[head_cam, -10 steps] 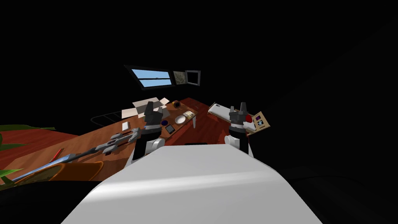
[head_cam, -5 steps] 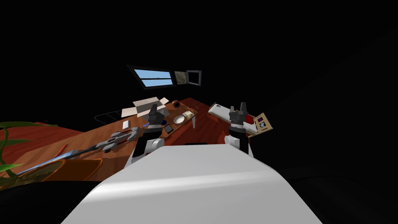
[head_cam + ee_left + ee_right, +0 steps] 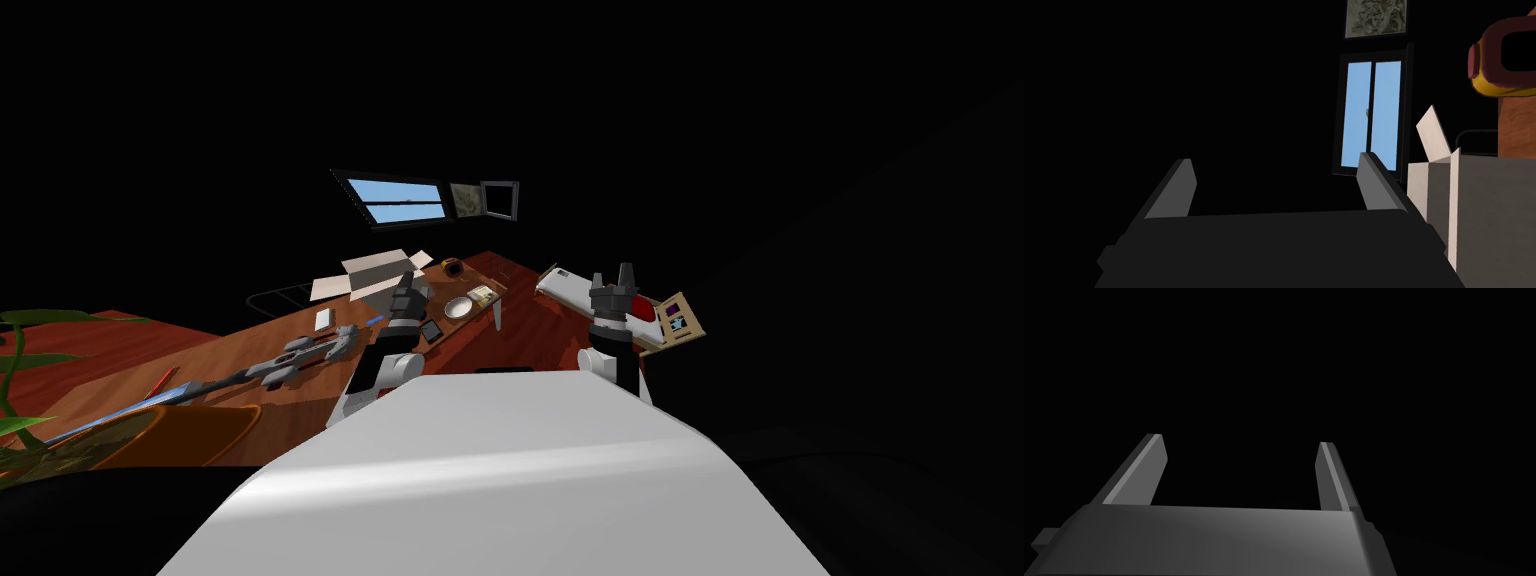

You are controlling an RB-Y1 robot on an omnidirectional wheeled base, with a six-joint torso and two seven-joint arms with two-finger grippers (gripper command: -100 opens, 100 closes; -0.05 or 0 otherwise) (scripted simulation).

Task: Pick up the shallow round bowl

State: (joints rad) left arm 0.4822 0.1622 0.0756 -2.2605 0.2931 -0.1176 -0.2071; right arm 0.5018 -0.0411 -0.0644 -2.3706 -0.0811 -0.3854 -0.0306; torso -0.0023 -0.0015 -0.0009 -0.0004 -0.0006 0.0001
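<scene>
Brown counter (image 3: 285, 328) carries a pale shallow bowl (image 3: 459, 307) near an open box (image 3: 375, 270). Left jaws hang released near it; right jaws released too.

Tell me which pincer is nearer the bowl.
Left. The left pincer hovers close on the left of the bowl; the right pincer is much farther off on its right.

The shallow round bowl (image 3: 460, 307), pale with a greyish hollow, is sitting upright, mouth facing up, on the brown wooden table (image 3: 270, 335).
</scene>
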